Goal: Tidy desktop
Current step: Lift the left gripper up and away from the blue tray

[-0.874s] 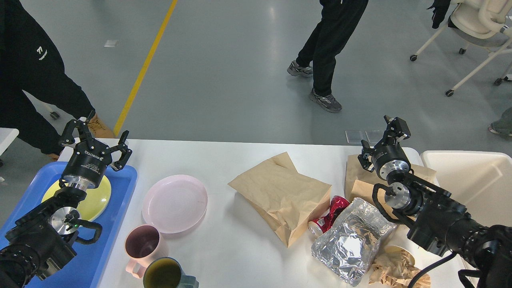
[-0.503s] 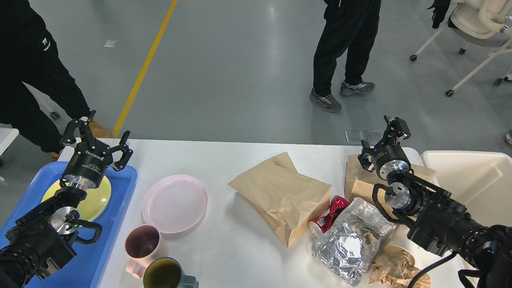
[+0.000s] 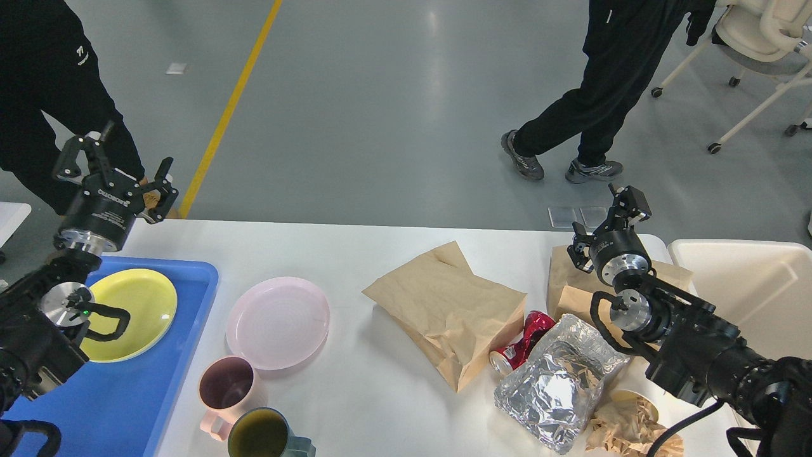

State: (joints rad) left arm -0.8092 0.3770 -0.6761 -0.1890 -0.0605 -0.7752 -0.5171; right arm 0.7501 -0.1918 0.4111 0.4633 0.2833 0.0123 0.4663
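The white bench [image 3: 355, 254] fills the lower part of the view, from 9 o'clock across to 3 o'clock. It is still messy. A blue tray [image 3: 158, 381] sits at its 8 o'clock side with a yellow plate [image 3: 136, 304] lying in it. Just beside the tray, on the bare bench, is a pink plate [image 3: 278, 322]. A pink cup [image 3: 225, 387] and a green cup [image 3: 260, 435] stand near 7 o'clock.

Near the middle lies a brown paper bag [image 3: 447, 311]. A red can [image 3: 523, 343] lies on its side, touching a lump of silver foil [image 3: 555, 381]. Crumpled paper [image 3: 625, 422] is at 5 o'clock, and a cream bin [image 3: 755, 285] waits at 3 o'clock.

The left tool [image 3: 111, 162] hangs above the far corner of the tray. Its fingers are spread wide and hold nothing. The right tool [image 3: 618, 209] is up at 2 o'clock over another brown bag. It is open and holds nothing, but I cannot tell how wide it is.

I think the plates and cups are stiff and light, but smooth and slippery, so pinch them at the rim. The bag and foil are soft and will squash, so grab a raised fold. The can is dented and may roll, so take it across its middle.
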